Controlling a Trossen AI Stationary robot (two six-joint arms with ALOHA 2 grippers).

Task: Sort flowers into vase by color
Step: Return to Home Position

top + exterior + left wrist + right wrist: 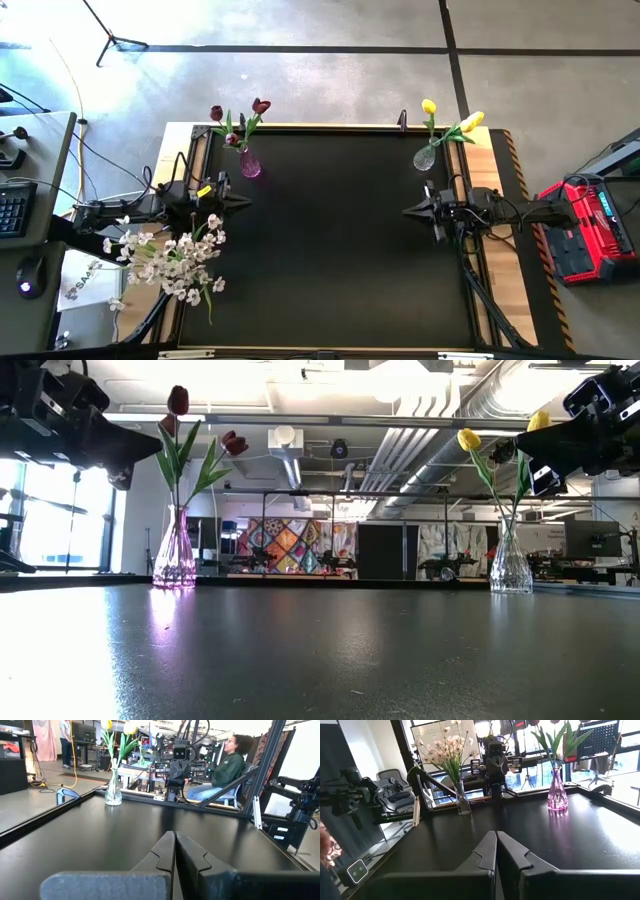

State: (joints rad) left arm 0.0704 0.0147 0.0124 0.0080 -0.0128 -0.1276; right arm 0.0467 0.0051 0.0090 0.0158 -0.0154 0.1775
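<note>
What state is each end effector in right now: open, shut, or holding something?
Left end effector: shut, holding nothing.
Right end effector: shut, holding nothing.

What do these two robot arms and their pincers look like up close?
Both arms are dark, slim and jointed. The left arm carries a small yellow tag; thin black cables trail from the right arm. Each ends in two flat black fingers tapering to a point, with stepped inner edges: left gripper, right gripper.
</note>
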